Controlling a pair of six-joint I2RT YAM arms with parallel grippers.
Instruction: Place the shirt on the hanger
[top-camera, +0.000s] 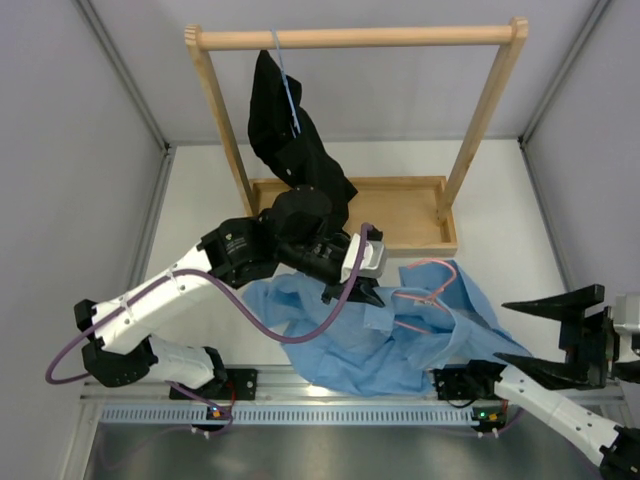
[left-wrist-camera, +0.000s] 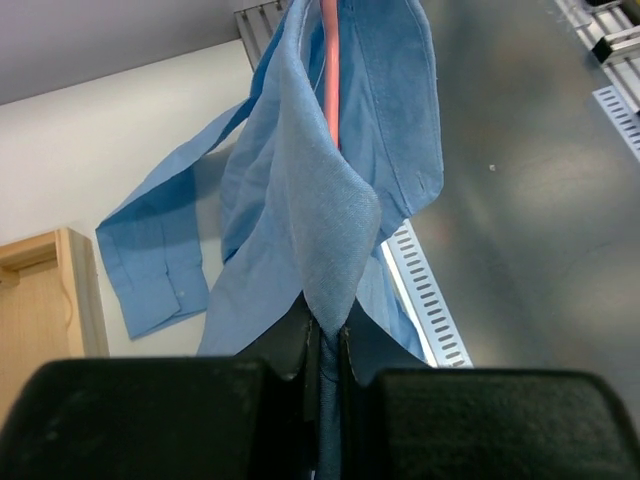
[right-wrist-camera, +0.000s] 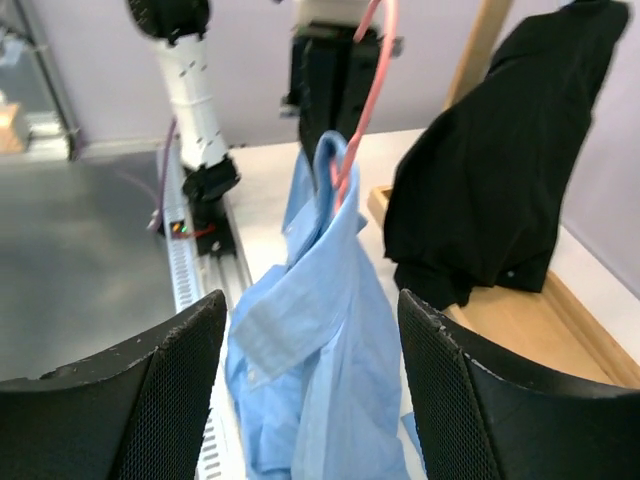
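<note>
Left wrist: left pincer (left-wrist-camera: 325, 338) pinching shirt (left-wrist-camera: 300, 230) fold around hanger (left-wrist-camera: 331, 70); right pincer (right-wrist-camera: 310, 315) spread.

Shirts before you: two, the shirt (top-camera: 390, 360) and a black shirt (top-camera: 290, 150)
Hangers: two, the hanger (left-wrist-camera: 330, 70) and a light-blue hanger (top-camera: 287, 85)
Arms: two, left arm (top-camera: 170, 295), right arm (top-camera: 560, 415)
Rack (top-camera: 350, 38): one
Tray (top-camera: 420, 215): one

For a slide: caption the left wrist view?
Left gripper shut on a fold of the light blue shirt, pink hanger showing above.
</note>
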